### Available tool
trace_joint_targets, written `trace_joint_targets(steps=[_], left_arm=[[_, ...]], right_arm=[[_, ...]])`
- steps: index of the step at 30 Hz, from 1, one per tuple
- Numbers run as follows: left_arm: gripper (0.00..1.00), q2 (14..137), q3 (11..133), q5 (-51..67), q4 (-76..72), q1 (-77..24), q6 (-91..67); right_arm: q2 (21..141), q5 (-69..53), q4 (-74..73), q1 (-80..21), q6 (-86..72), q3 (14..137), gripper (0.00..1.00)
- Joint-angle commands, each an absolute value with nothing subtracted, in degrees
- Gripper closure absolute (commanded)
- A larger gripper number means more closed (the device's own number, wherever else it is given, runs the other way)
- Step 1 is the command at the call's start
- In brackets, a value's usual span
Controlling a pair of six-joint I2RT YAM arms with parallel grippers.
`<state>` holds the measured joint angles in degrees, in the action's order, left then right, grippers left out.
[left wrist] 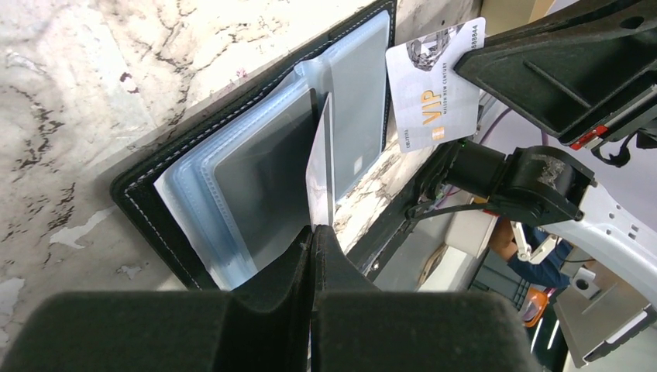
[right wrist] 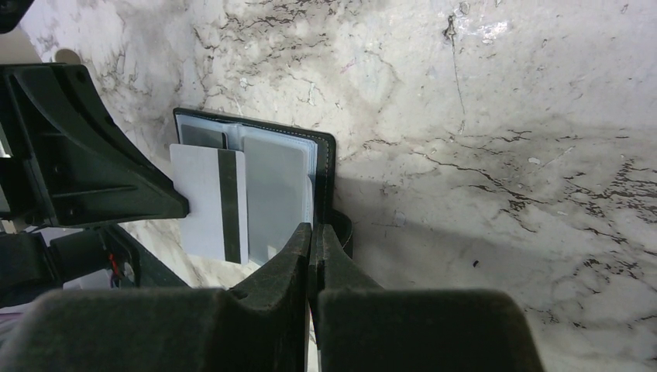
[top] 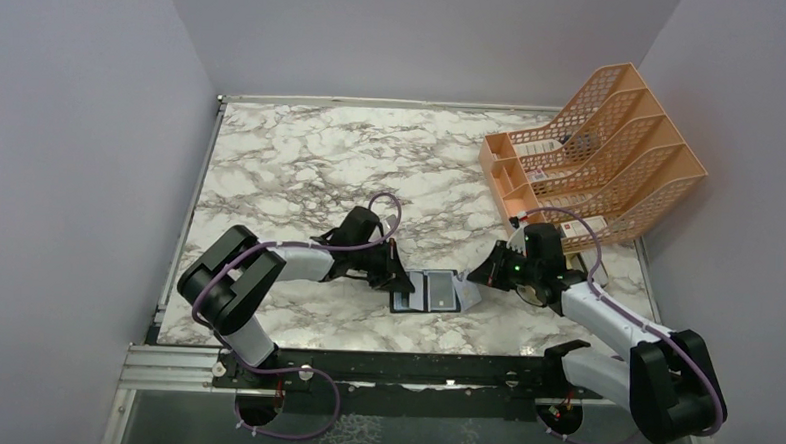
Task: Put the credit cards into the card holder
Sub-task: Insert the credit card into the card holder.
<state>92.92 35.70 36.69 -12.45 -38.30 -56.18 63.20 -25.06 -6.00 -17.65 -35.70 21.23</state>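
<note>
The black card holder (top: 428,292) lies open on the marble between both arms, its clear sleeves (left wrist: 256,178) facing up. My left gripper (left wrist: 314,228) is shut on a credit card (left wrist: 320,159) seen edge-on over the sleeves. From the right wrist view that same card (right wrist: 205,203) is white with a black stripe and hangs at the holder's (right wrist: 325,167) left side. My right gripper (right wrist: 311,226) is shut on a white credit card printed VIP (left wrist: 434,85) at the holder's far edge. In the top view the left gripper (top: 403,282) and right gripper (top: 475,278) flank the holder.
An orange mesh file rack (top: 597,161) with white labelled boxes stands at the back right, just behind the right arm. Walls close in the table on the left, back and right. Marble surface (top: 301,168) stretches behind the holder.
</note>
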Motion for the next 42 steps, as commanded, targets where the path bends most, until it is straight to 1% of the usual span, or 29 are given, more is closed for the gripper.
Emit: trace_joint_targets(steps=[1,8,16,28,42], left_arm=[[1.0,93.33,37.84,35.17,-8.74,-38.24,-54.18],[1.0,94.22,38.61,33.47,-8.11,-38.23,-53.6],[1.0,96.01,38.52,33.88,-11.25,-38.25,-53.87],[1.0,96.16,38.59,30.8,-11.06,-38.23,-53.55],[1.0,96.55,37.31,30.43,-14.54,-38.33,-55.79]], right_arm=[[61.93,-22.34,-6.41,-17.73,-34.12,20.98,0.99],[62.14,-22.77,-6.2,-17.75,-34.19,20.83,0.99],[61.64,-23.1,-6.3,-17.74,-34.44,20.05,0.99],[60.56,-21.75,-6.58,-17.75,-35.6,19.27,0.99],[59.8,-21.45,-6.16,-17.73,-36.64,18.23,0.99]])
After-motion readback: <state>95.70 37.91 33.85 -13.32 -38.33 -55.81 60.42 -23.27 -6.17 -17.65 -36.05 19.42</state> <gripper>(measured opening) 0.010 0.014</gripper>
